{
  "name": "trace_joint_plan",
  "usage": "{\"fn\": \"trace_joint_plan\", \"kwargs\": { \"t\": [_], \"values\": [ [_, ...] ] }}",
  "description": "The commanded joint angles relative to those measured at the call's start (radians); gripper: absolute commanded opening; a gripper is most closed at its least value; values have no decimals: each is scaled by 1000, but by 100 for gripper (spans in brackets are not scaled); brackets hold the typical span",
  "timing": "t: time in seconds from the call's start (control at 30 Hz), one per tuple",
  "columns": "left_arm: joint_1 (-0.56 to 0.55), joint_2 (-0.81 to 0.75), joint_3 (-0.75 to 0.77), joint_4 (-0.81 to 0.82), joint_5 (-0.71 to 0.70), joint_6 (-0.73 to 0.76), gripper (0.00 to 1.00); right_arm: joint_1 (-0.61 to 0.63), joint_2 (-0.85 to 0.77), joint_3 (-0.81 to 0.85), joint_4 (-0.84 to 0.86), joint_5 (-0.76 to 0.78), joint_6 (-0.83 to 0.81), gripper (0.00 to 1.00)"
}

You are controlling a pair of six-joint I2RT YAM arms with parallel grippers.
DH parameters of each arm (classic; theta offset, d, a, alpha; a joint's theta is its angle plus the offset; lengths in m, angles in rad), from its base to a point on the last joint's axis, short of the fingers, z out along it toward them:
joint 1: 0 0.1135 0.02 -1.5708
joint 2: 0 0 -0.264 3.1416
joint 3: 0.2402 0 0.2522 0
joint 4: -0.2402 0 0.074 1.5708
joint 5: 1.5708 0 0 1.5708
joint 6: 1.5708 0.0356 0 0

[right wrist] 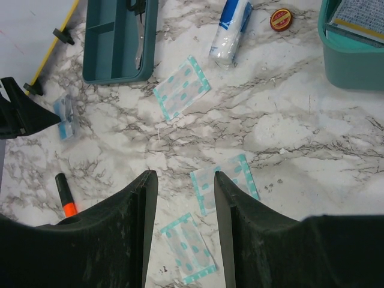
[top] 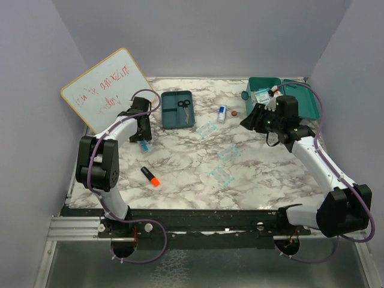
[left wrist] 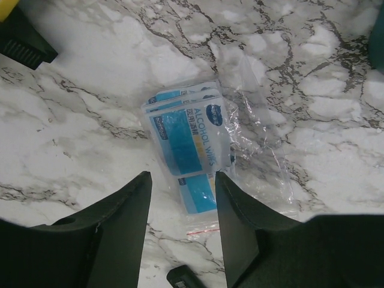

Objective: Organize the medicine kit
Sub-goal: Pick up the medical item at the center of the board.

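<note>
We judge the job barely begun, since most of the supplies lie loose on the marble. Closest to the right pincer (right wrist: pixel 183 177), the near sachet (right wrist: pixel 189 249) sits under its gap and the middle sachet (right wrist: pixel 225 183) lies just off its right fingertip. Off to the left of that pincer is an orange marker (right wrist: pixel 65 195). Farther ahead lie the far sachet (right wrist: pixel 182 89), then a white roll (right wrist: pixel 231 30) and a small red tin (right wrist: pixel 280 19). Ahead and left of it stands the shallow tray (right wrist: pixel 111 54), which holds only scissors (right wrist: pixel 138 24). The medicine kit (right wrist: pixel 351 66) stands ahead and right of that pincer, open, with a few packs inside. Everything else is left to go in.

The left arm rises from its base to a high elbow and bends down toward the foot of the whiteboard (top: pixel 108 90). The left pincer (left wrist: pixel 183 180) points down at the alcohol wipes packet (left wrist: pixel 189 144). Its fingers are about half apart and straddle the packet's near end. The right finger is at the packet's edge and the left one is clear of it, so we read no grip here. The packet lies flat on the marble.

The right arm stretches forward along its side of the table. Its pincer hangs above the marble near the kit, with the fingers half apart and nothing between them.
</note>
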Motion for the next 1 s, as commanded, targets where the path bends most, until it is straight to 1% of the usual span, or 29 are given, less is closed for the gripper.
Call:
{"fn": "trace_joint_plan", "kwargs": {
  "t": [0.0, 0.17, 0.23, 0.3, 0.43, 0.6, 0.83, 0.97],
  "values": [
    [3, 44, 14, -12, 26, 9, 48, 2, -4, 4, 21, -22, 4, 47],
    [5, 63, 25, -10, 63, 13, 48, 2, 1, 5, 26, -18, 6, 47],
    [5, 72, 25, -10, 85, 13, 46, 2, 8, 4, 29, -20, 8, 47],
    [5, 78, 25, -11, 107, 14, 40, 2, 16, 10, 28, -17, 5, 47],
    [5, 76, 25, -12, 138, 18, 24, 2, 25, 30, 14, -5, -5, 47],
    [3, 53, 21, -12, 199, 22, 12, 3, 38, 47, 15, -9, -1, 47],
    [-10, 8, 11, -10, 304, 7, 0, 3, 63, 54, 38, -46, 27, 46],
    [-23, -16, 1, -9, 361, 5, 0, 7, 67, 59, 44, -56, 43, 46]
  ]
}}
